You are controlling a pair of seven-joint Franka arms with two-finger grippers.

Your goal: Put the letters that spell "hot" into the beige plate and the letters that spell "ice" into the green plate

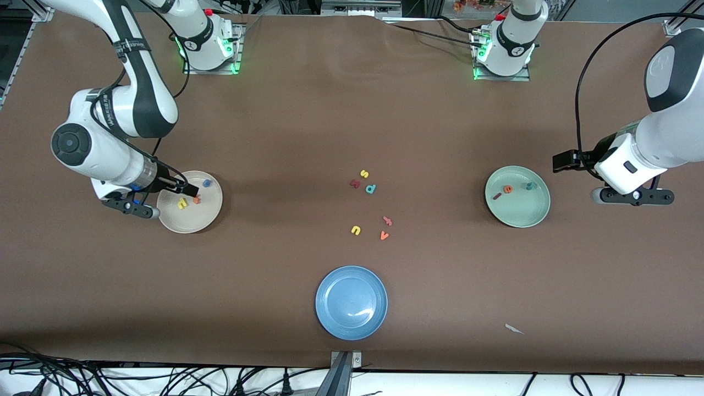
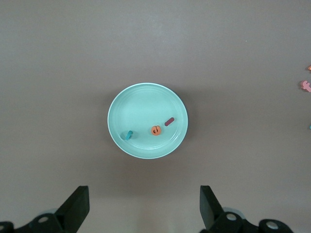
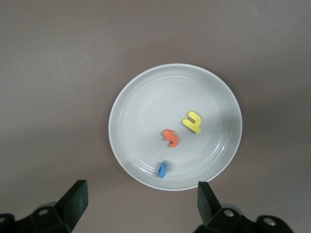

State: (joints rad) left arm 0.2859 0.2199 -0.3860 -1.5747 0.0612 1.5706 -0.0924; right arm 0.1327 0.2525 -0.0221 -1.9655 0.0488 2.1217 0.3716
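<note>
On the brown worktop (image 1: 308, 137), the beige plate (image 1: 212, 212) holds yellow "h" (image 3: 193, 122), orange "t" (image 3: 171, 138) and blue "o" (image 3: 163, 170); the green plate (image 1: 520, 217) holds "i" (image 2: 169, 122), "e" (image 2: 155, 130), "c" (image 2: 129, 135). The right gripper (image 3: 141, 204) hangs released over the beige plate, and the left gripper (image 2: 145, 206) hangs released beside the green one.

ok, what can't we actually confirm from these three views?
- Front view: part of the round cream-beige plate is covered by the open right gripper over it.
- Front view: the broader dark red foam letter on the table is too small to read.
- Left wrist view: loose letters are cut off by the picture's edge.
- Left wrist view: the open left gripper shows fingers only, near the pale mint-green plate.
</note>
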